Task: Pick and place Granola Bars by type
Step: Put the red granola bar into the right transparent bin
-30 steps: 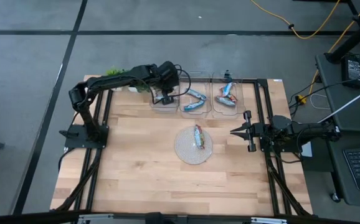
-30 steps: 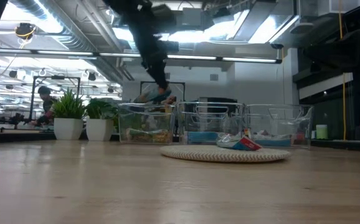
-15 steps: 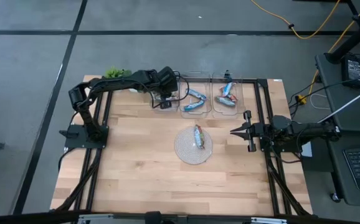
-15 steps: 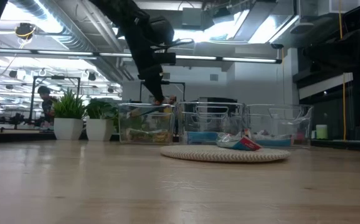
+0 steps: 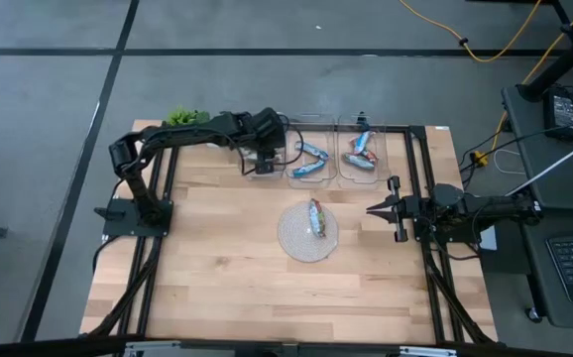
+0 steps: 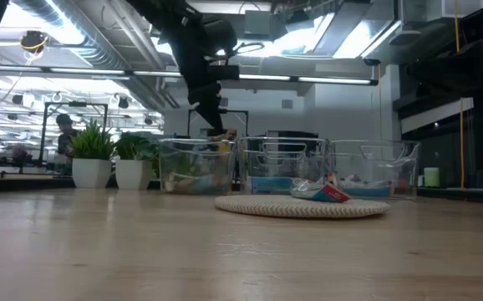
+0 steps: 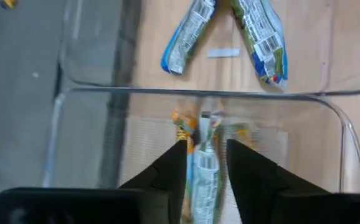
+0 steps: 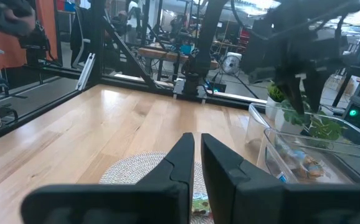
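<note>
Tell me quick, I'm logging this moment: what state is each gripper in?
Left gripper: over the left bin, a bar between its fingers; grip cannot be told.
Right gripper: shut, empty.

My two arms are dark, near black, built of slim jointed links on black base plates. Thin black cables loop by my left wrist. My left gripper point(image 7: 206, 168) and right gripper point(image 8: 197, 163) each end in two matte black, wedge-shaped fingers.
</note>
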You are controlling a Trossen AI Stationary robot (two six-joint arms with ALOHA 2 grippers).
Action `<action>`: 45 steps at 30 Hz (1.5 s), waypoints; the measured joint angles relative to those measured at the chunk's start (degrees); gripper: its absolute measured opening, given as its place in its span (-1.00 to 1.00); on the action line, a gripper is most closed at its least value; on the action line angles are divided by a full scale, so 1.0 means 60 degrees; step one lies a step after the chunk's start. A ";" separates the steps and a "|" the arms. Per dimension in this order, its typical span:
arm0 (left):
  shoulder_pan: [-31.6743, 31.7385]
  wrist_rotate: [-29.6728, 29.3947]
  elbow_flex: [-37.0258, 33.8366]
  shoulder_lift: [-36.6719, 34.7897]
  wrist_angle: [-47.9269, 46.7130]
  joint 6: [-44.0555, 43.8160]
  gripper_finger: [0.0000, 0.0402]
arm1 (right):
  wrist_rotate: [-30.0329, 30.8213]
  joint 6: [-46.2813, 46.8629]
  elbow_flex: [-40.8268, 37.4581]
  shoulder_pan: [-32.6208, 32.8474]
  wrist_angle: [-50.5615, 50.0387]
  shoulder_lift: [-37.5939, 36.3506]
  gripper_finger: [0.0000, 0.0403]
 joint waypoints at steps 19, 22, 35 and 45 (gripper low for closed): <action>-0.3887 -0.0368 0.0382 -0.0746 -0.0209 0.1505 -0.34 | -0.0001 -0.0001 0.0000 -0.0001 0.0000 0.0002 -0.83; -0.4525 -0.0411 0.0385 -0.0630 0.0006 0.1627 -0.28 | -0.0003 0.0002 0.0000 -0.0002 0.0000 0.0002 -0.83; -0.5836 -0.0245 0.0381 0.0449 0.1534 0.1782 0.05 | -0.0003 -0.0001 0.0003 -0.0002 0.0003 0.0001 -0.83; -0.5843 -0.0379 0.0381 0.1877 0.3347 0.2407 0.20 | -0.0002 -0.0002 0.0003 -0.0002 0.0000 0.0004 -0.83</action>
